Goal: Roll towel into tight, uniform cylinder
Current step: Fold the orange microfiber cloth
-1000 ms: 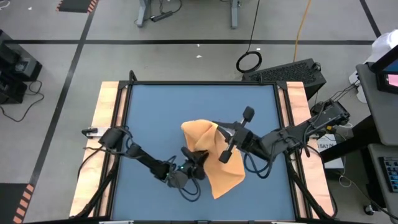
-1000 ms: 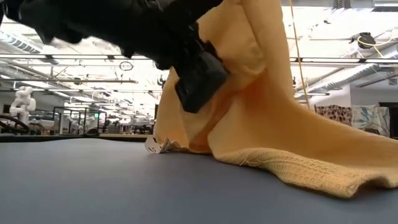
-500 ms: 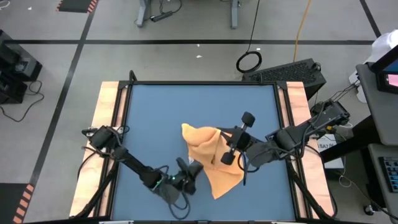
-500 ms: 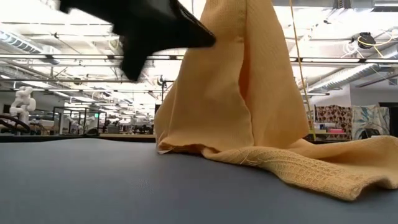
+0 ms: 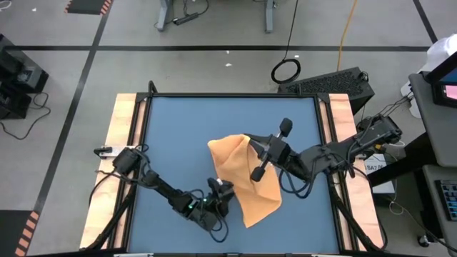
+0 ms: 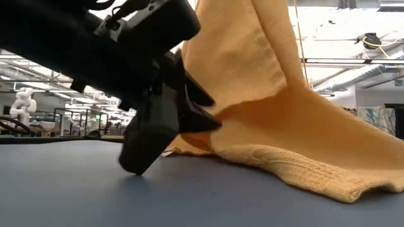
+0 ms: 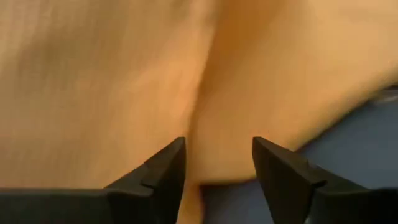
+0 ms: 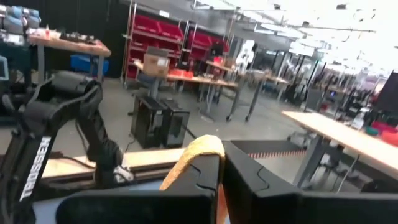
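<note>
The right hand (image 5: 251, 143) is closed on a pinch of the towel (image 5: 243, 178), holding it raised near the middle of the surface (image 5: 178, 128). The left hand (image 5: 220, 191), fingers parted and holding nothing, sits low against the cloth's draped side toward the near edge. Soft and limp, the towel will probably sag and bunch, so an edge or corner seems the better grip.

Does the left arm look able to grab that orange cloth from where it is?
Probably yes: the left end effector is open right at the towel, nothing between. The right end effector holds part of it up.
</note>
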